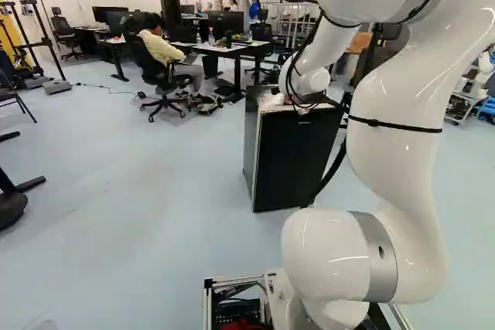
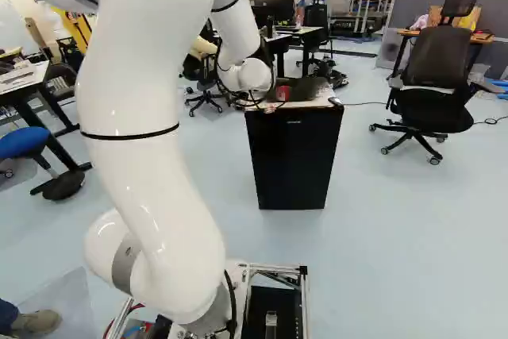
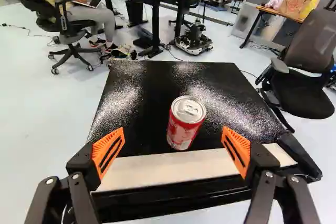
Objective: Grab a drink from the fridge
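Note:
My gripper [image 2: 270,107] shows only in small part behind the wrist, at the fridge's top front edge in the right base view. In the wrist view the gripper [image 3: 173,145] is open, its orange pads wide apart with nothing held. A red and white can [image 3: 185,123] stands upright on the black top, just ahead of the fingers and midway between their lines, untouched. The same can [image 2: 282,93] is a small red patch beside the wrist. The black fridge [image 2: 294,156] has its door shut; a pale strip [image 3: 168,169] runs along its top front edge under the fingers.
Behind the fridge are desks [image 1: 220,48] and an office chair [image 1: 160,75] with a seated person. Another black chair [image 2: 435,89] stands to the fridge's right. A small wheeled device [image 3: 193,40] sits on the floor beyond the fridge. Another robot [image 1: 481,75] is at the far right.

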{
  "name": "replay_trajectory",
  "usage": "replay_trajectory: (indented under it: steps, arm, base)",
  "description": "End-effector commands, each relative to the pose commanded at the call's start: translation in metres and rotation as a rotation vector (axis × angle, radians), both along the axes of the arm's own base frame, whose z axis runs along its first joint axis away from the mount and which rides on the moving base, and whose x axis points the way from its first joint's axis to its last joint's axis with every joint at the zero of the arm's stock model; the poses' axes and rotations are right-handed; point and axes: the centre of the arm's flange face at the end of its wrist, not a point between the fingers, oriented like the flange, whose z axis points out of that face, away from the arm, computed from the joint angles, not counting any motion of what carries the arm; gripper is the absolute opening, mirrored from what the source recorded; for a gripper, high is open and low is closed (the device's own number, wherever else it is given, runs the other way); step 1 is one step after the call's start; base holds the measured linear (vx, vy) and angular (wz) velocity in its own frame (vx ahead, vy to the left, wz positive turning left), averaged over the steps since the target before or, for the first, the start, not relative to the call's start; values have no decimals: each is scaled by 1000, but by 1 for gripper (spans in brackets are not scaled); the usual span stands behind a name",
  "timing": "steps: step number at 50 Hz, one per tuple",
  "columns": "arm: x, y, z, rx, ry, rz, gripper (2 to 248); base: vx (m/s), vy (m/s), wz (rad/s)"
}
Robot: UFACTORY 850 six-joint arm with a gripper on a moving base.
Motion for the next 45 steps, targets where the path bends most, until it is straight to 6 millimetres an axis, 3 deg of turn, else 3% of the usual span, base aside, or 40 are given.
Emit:
replay_trajectory:
  steps: [20,45]
  arm:
    - [35,-22,-23,37,-33,-67,247]
    - [36,-22,-26,82,-38,-89,247]
  base:
    - [0,0,0]
    - [0,0,0]
